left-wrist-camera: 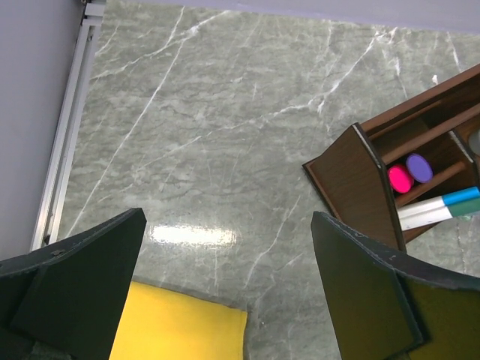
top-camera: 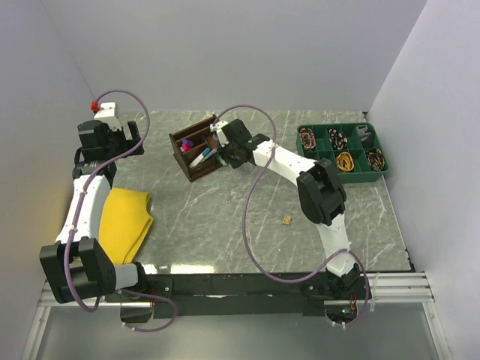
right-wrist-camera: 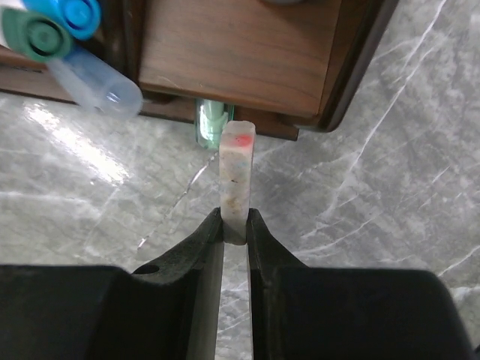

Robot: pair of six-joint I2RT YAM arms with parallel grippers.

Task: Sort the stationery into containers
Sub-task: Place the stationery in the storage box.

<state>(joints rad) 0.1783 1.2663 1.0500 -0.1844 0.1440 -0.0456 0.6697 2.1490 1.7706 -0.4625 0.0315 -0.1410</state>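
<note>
Jaws of the right gripper (right-wrist-camera: 236,225) are pinched narrow on a white eraser piece (right-wrist-camera: 238,176), held by its lower end. The piece stands out past the fingertips; its free end carries a pink smudge. That end lies just short of the outer wall of the dark wooden organiser (right-wrist-camera: 247,52), not inside any compartment. A pale-green piece (right-wrist-camera: 211,120) shows at the foot of that wall, just beyond the eraser.

Organiser contents: a pink cap (left-wrist-camera: 400,178) and a purple cap (left-wrist-camera: 418,166) side by side in one compartment; two white pens, one with a green cap and one with a blue cap, lie tilted across the next compartment. The organiser sits at an angle on the grey marble table (top-camera: 225,217), towards the far centre.

One small tan piece (top-camera: 287,220) lies alone on the table, well apart from the organiser, beside the right arm.

Left gripper (left-wrist-camera: 229,221): jaws spread wide, nothing between them, above bare table left of the organiser. A yellow cloth (top-camera: 127,221) lies by the left arm. A green divided tray (top-camera: 365,174) holding coiled items stands at the far right.
</note>
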